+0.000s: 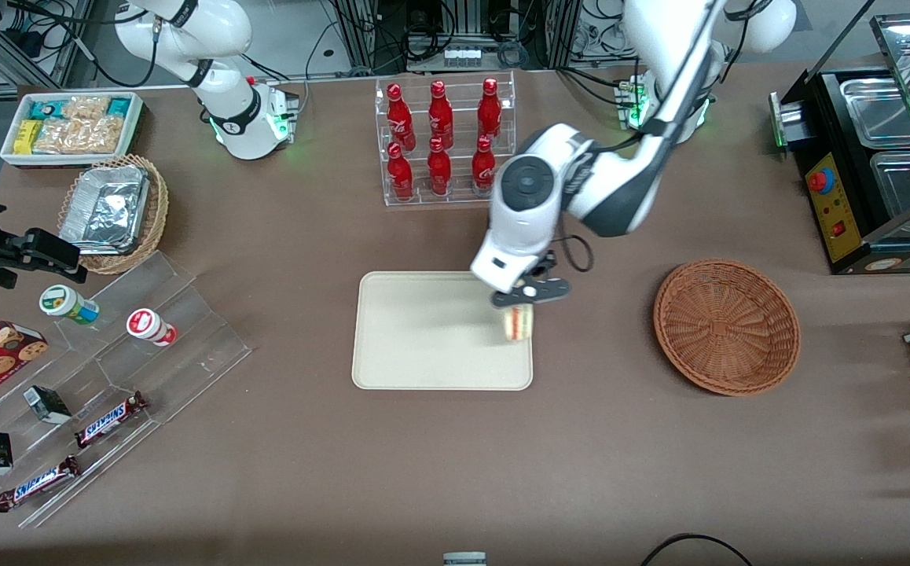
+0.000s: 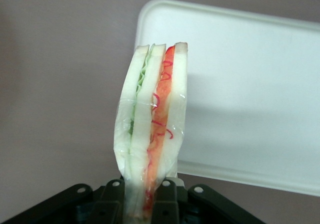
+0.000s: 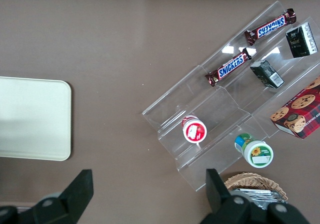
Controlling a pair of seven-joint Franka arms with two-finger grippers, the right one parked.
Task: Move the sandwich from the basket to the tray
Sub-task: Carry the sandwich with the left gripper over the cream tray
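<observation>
Your gripper hangs over the tray, at the edge nearest the working arm's end of the table. Its fingers are clamped on the sandwich: the wrist view shows the wedge pinched at its base between the black pads, cut edge toward the camera, green layer on one side and red on the other, clear wrap around it.

The sandwich sits just below the gripper, over the tray near its rim. You cannot tell from either view whether it touches the tray.

Around the gripper:
- The basket, reddish-brown wicker, lies well apart from the gripper toward the working arm's end. It holds nothing.
- A clear rack of red bottles stands farther from the front camera than the gripper, near the tray's edge but apart from it.
- The rest of the tray, toward the parked arm, is bare.
- Well off toward the parked arm's end: a clear stepped display with two small cups and Snickers bars, a tan wicker basket with a foil container, a white box of snack packets.

Nothing stands between the gripper and the tray beneath it.
</observation>
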